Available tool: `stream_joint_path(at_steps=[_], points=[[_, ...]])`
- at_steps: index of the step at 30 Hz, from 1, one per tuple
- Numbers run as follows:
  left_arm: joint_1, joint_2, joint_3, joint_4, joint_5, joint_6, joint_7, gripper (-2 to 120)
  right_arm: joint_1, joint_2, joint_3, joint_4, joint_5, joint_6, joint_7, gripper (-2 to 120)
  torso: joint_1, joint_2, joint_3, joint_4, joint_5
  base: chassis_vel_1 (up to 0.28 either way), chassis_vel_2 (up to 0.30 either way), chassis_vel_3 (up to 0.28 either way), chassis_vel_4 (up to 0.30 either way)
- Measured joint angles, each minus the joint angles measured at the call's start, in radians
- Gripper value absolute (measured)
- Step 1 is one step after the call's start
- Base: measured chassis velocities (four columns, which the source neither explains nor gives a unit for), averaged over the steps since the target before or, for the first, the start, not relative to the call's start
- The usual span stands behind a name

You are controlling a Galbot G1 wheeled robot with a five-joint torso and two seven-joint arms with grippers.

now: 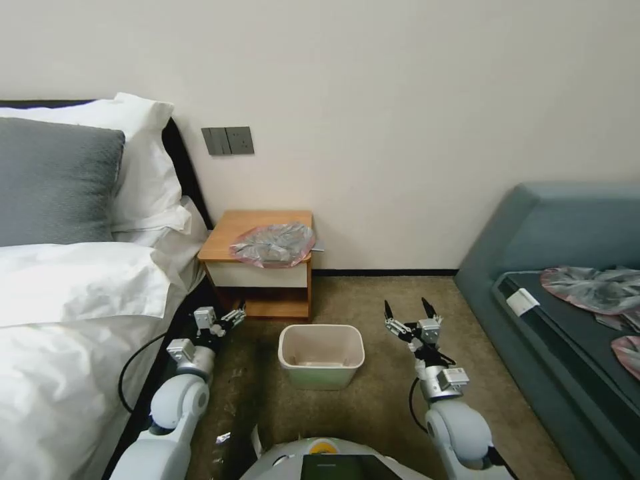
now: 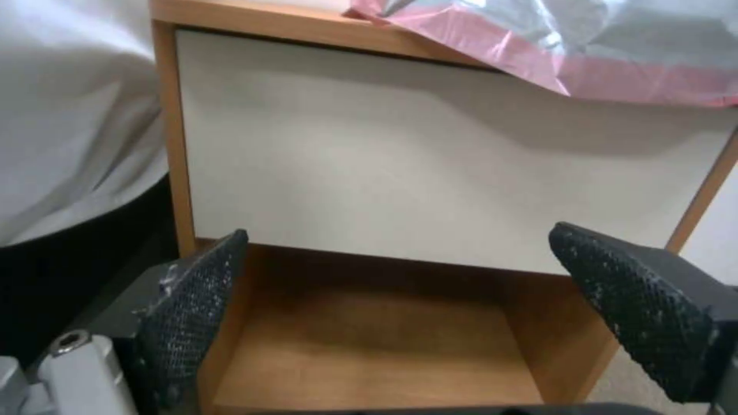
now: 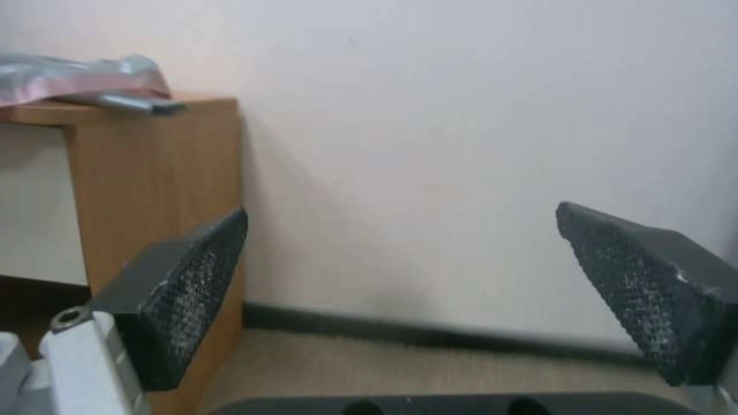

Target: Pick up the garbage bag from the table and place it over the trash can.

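The garbage bag (image 1: 273, 244), crinkly grey plastic with a pink rim, lies flat on the wooden table (image 1: 223, 241) against the wall; its pink edge (image 2: 569, 69) hangs over the white drawer front. The trash can (image 1: 322, 355), cream inside with a pale green body, stands upright on the carpet in front of the table. My left gripper (image 1: 237, 312) hovers open, low before the table's lower shelf, left of the can. My right gripper (image 1: 407, 308) is open too, held right of the can, facing the wall. Nothing sits between either pair of fingers (image 2: 196, 300).
A bed with white linen and pillows (image 1: 80, 280) runs along the left, close to my left arm. A blue-grey sofa (image 1: 567, 267) at the right carries other grey-and-pink plastic bags (image 1: 593, 288). Open carpet (image 1: 373, 400) surrounds the can. A wall switch plate (image 1: 228, 141) sits above the table.
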Motion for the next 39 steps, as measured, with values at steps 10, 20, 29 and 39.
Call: stream_joint_path(at_steps=[10, 20, 29, 39], points=[[0.016, -0.018, -0.01, -0.002, 0.107, -0.076, 0.012, 100, 0.225, -0.174, -0.109, -0.167, -0.214, 0.088, 0.022, 100, 0.0, 0.0, 0.0, 0.0004, 0.0002, 0.0, 0.0, 0.0, 0.0], [-0.035, -0.056, 0.022, 0.099, 0.124, -0.088, -0.006, 100, 0.607, -0.214, -0.312, -0.481, -0.639, 0.185, 0.008, 100, 0.0, 0.0, 0.0, 0.0004, 0.0002, 0.0, 0.0, 0.0, 0.0], [-0.054, -0.074, 0.051, 0.163, 0.129, -0.096, -0.023, 100, 0.801, -0.175, -0.376, -0.675, -0.809, 0.277, -0.011, 100, 0.0, 0.0, 0.0, 0.0002, 0.0001, 0.0, 0.0, 0.0, 0.0], [-0.055, -0.096, 0.064, 0.194, 0.17, -0.094, -0.048, 99, 0.952, -0.14, -0.473, -0.785, -0.787, 0.272, 0.009, 100, 0.0, 0.0, 0.0, 0.0004, -0.0005, 0.0, 0.0, 0.0, 0.0]])
